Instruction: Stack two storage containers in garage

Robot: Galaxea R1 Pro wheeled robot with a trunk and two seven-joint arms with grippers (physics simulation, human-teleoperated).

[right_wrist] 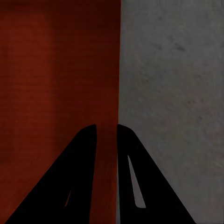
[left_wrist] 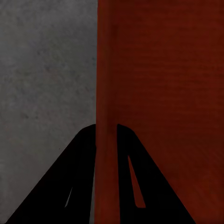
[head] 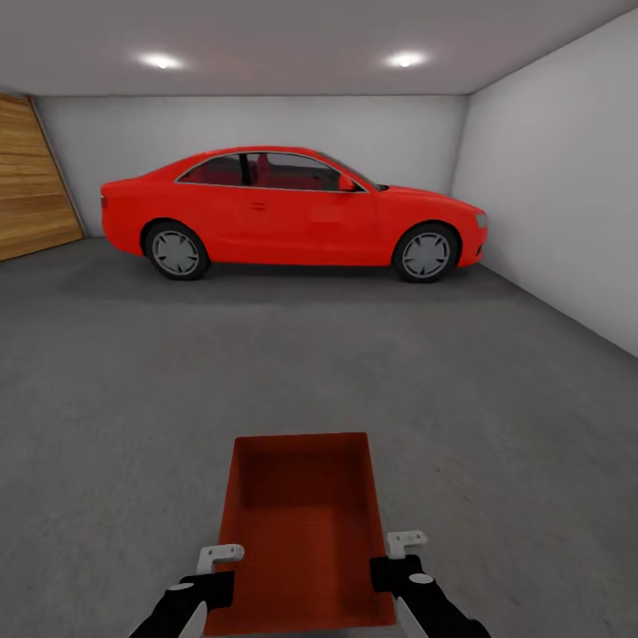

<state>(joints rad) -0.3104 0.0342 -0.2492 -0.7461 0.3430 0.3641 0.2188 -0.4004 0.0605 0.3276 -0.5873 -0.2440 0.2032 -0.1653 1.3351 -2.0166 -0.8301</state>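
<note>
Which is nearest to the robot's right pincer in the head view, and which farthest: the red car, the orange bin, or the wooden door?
1. Orange bin: held in the right pincer by its right wall.
2. Red car: straight ahead across the floor.
3. Wooden door: far left corner.

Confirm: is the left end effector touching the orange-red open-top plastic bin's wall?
Touching. In the left wrist view the left end effector straddles the orange-red open-top plastic bin, both fingers pressed against its wall with no gap.
</note>
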